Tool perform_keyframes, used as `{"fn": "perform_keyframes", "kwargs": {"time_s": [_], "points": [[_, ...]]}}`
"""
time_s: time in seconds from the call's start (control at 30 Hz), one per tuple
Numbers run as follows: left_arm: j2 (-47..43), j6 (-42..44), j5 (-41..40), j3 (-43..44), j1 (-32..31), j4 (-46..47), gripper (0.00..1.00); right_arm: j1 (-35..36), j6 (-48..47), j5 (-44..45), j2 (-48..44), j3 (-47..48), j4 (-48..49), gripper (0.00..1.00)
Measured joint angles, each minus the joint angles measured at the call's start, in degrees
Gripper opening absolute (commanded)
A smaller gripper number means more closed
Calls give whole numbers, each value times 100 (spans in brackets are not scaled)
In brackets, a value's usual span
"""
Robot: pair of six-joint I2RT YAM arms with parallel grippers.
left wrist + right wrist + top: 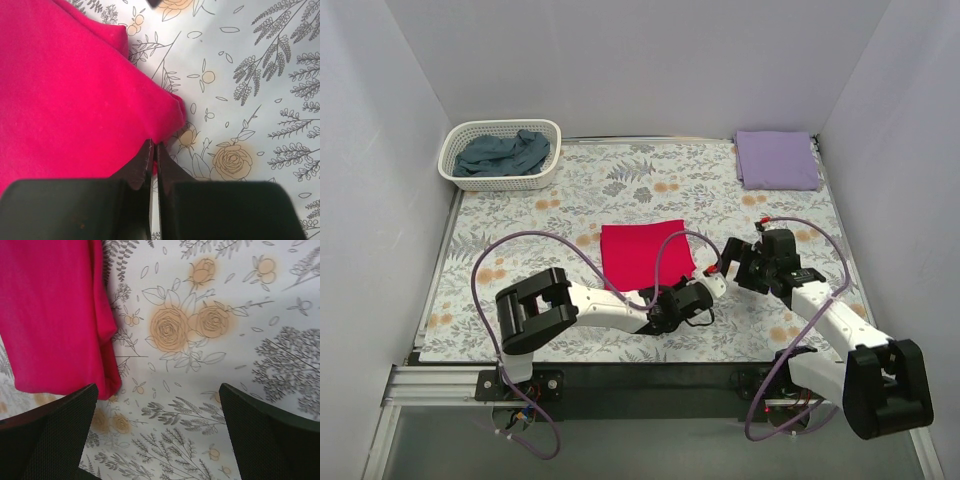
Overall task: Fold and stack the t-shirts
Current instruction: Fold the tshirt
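Floral-covered worktop (620,190). Crimson t-shirt (645,255) lies folded flat ahead and left of the left pincer (152,152), which is clamped on its near right corner. Right pincer (157,387) sits just right of that shirt, jaws wide apart. Folded lavender t-shirt (777,158) lies well beyond it. Slate t-shirt (505,152) is crumpled in a white basket (500,125), far beyond and left of the left pincer.

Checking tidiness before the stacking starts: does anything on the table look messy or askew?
The blue-grey shirt lies crumpled in the white basket, unfolded. The red shirt is folded but sits slightly crooked, one corner a little bunched. The lavender shirt looks neat.
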Motion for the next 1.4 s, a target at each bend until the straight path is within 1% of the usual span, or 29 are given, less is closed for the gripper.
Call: {"fn": "perform_keyframes", "kwargs": {"time_s": [0.03,0.17,0.3,0.43,0.57,0.73,0.83,0.87,0.93,0.97,1.03,1.07,1.13,1.17,1.23,1.27,1.3,1.4], "points": [[-46,-37,4,-50,9,48,0,0,37,-136,190,11,170,94],[-256,-203,52,-179,72,140,0,0,151,-721,1062,138,809,84],[-485,-337,87,-297,114,240,0,94,275,-1224,1932,424,1401,82],[-629,-452,111,-348,168,289,0,313,337,-1528,2583,765,1934,80],[-717,-540,114,-398,219,374,0,562,433,-1784,2973,905,2385,79],[-844,-621,105,-422,245,485,0,960,557,-1906,3163,931,2726,77],[-920,-664,103,-422,262,601,0,1137,616,-1956,3296,994,2848,72],[-929,-680,103,-422,264,651,0,1174,638,-1971,3351,1023,2876,67],[-929,-706,109,-422,264,702,0,1224,654,-1996,3467,1075,2909,61],[-929,-723,111,-422,264,699,0,1233,675,-2022,3528,1102,2920,53],[-929,-763,127,-422,267,702,0,1246,651,-2024,3626,1147,2911,44],[-927,-791,133,-422,269,699,5,1246,645,-2048,3698,1169,2903,32],[-916,-839,146,-422,275,691,13,1252,562,-2079,3810,1231,2865,18],[-909,-876,151,-422,289,675,21,1263,525,-2100,3845,1255,2844,7],[-909,-979,149,-422,297,673,29,1274,396,-2092,3884,1307,2828,1],[-911,-1032,146,-420,297,684,33,1270,343,-2079,3897,1340,2813,1],[-916,-1091,136,-420,297,673,46,1252,273,-2063,3904,1368,2793,1],[-977,-1283,103,-422,326,640,61,1147,-26,-1991,3908,1539,2618,1]]}}
